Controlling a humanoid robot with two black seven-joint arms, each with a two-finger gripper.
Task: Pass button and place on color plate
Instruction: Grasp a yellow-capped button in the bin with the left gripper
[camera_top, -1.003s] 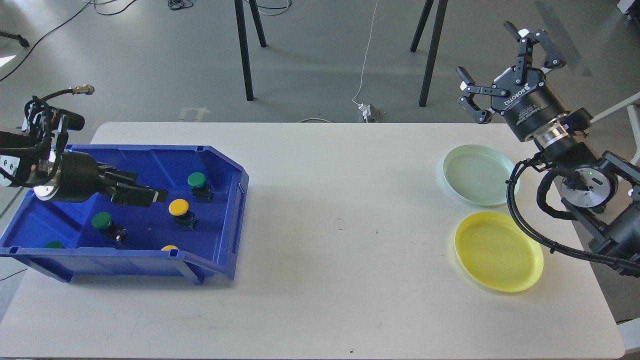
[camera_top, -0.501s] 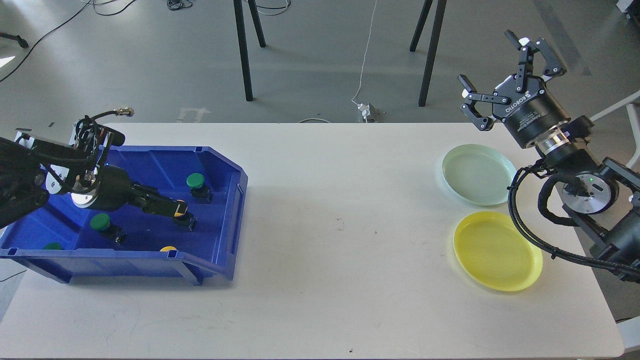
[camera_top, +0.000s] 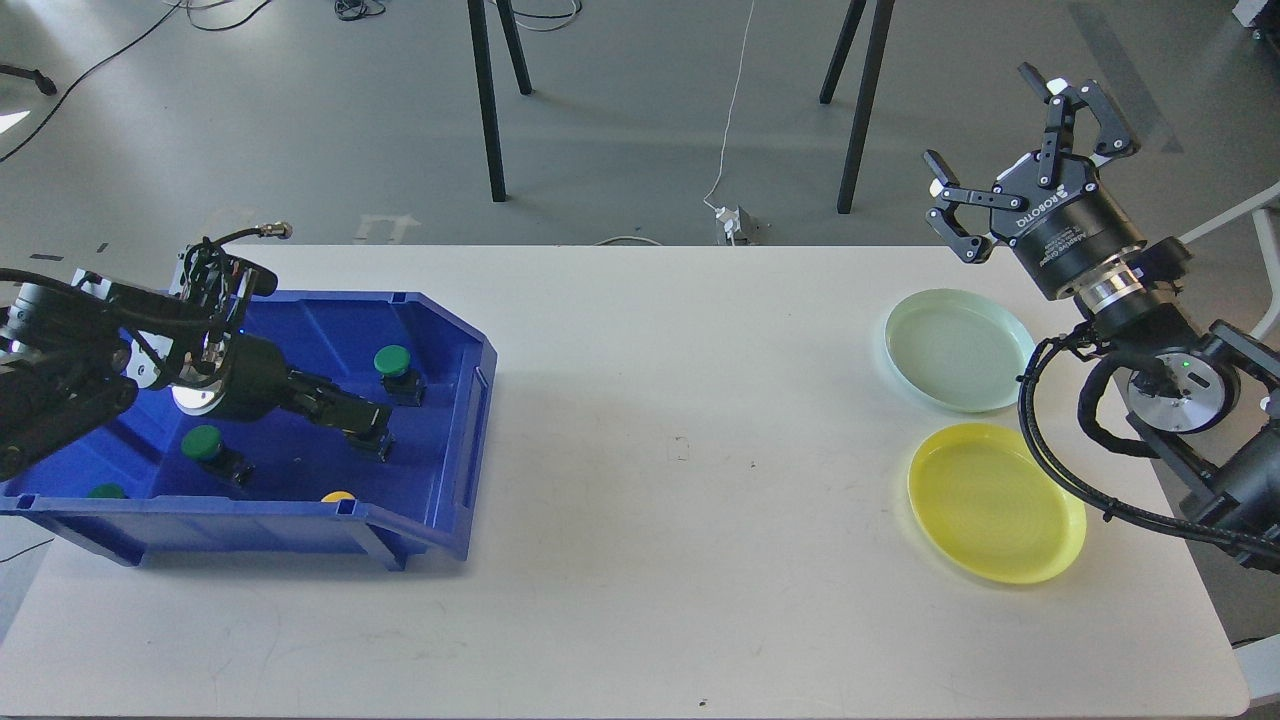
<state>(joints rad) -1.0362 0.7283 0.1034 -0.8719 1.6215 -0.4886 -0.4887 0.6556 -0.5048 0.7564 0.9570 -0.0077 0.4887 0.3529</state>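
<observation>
A blue bin (camera_top: 250, 528) at the left of the table holds several push buttons with black bases. My left gripper (camera_top: 368, 424) reaches into it from the left, low over a yellow button (camera_top: 374, 446). Its fingers cover the yellow cap, and only the black base shows below them. I cannot tell whether the fingers grip it. Green buttons sit at the bin's back (camera_top: 392, 360) and left (camera_top: 203, 441). My right gripper (camera_top: 985, 125) is open and empty, raised beyond the table's far right edge. A pale green plate (camera_top: 955, 350) and a yellow plate (camera_top: 995, 500) lie at the right.
Another green cap (camera_top: 107, 491) and a yellow cap (camera_top: 338, 496) peek over the bin's front wall. The white table (camera_top: 680, 450) spans the middle. Black stand legs (camera_top: 488, 100) and a white cable are on the floor behind.
My left gripper has moved right and down in the bin, from beside the yellow button to over it, hiding its cap. My right gripper shifted slightly and stays open.
</observation>
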